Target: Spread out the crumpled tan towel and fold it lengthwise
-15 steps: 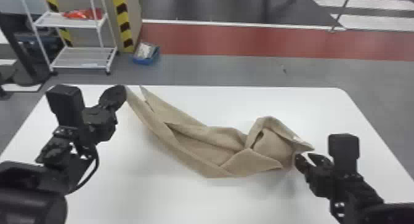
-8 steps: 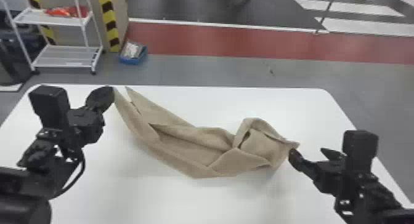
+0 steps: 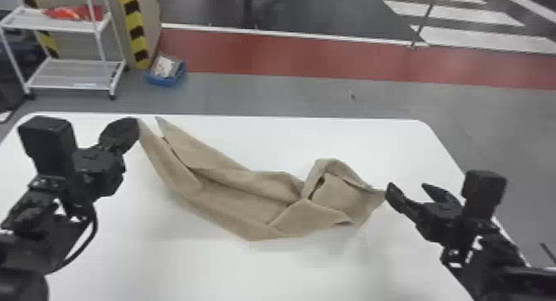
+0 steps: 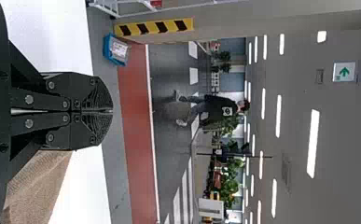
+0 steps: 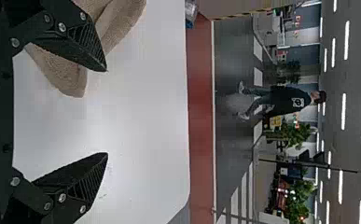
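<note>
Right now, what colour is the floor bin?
The bin is blue, best seen in the head view.

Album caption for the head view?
Black left gripper and black right gripper flank a crumpled tan towel on a white table.

From the robot's head we look forward and down on the surface (image 3: pixel 186 271). From the left wrist we look close along the left pincer (image 3: pixel 133 128), sideways, out across the room to the ceiling lights (image 4: pixel 313 143). From the right wrist we look likewise, close past the right pincer (image 3: pixel 407 186). All three views share the towel (image 3: pixel 244 197) and red floor strip (image 3: pixel 289 56).
</note>
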Controlling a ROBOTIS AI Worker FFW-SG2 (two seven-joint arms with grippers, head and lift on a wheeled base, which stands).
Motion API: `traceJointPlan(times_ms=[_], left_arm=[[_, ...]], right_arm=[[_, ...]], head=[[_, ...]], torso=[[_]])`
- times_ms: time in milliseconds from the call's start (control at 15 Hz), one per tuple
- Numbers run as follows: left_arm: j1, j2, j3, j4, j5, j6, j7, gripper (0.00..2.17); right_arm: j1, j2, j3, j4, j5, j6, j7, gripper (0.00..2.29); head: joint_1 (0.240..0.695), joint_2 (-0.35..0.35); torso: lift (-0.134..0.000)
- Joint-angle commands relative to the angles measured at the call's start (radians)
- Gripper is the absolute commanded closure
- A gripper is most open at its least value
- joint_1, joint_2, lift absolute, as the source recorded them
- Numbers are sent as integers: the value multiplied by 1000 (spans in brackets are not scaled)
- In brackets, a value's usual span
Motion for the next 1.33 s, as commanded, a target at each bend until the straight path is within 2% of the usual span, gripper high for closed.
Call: traceJointPlan(times_ms=[0,133,267,400,600,800,933,1000,1133,1200,1267], left_arm=[[0,-2,2,0,0,0,0,1781],[-8,-6,-3,1,-2,3,-2,1781],[-12,-9,-7,1,-8,3,-2,1781],[-12,-9,-10,1,-15,3,-2,1781],[-9,-9,-10,0,-17,9,-2,1781],[-9,-8,-7,0,-15,12,-2,1781],[-11,-9,-9,0,-17,12,-2,1781],[-12,-9,-10,0,-17,12,-2,1781],[-12,-9,-12,0,-17,12,-2,1781],[-12,-9,-10,0,-17,12,0,1781],[-12,-9,-7,-3,-17,12,2,1781]], right_arm=[[-9,-3,-56,48,-32,-10,90,289],[-29,-3,-79,88,-35,-10,177,289],[-52,-6,-80,127,-3,-23,249,289],[-81,-13,-76,165,11,-32,288,323],[-120,-23,-36,194,97,5,320,468],[-130,-26,-34,203,106,48,346,481],[-134,-31,-36,203,105,70,346,589],[-134,-33,-36,203,105,73,349,785],[-138,-31,-36,203,103,79,361,1463],[-137,-31,-39,202,97,79,378,1690],[-135,-29,-39,191,94,76,386,1713]], head=[[695,-176],[695,-179],[695,-183],[695,-182],[695,-181],[695,-171],[695,-167],[695,-167],[695,-170],[695,-170],[695,-169]], torso=[[-124],[-124],[-124],[-124],[-124],[-124],[-124],[-124],[-124],[-124],[-124]])
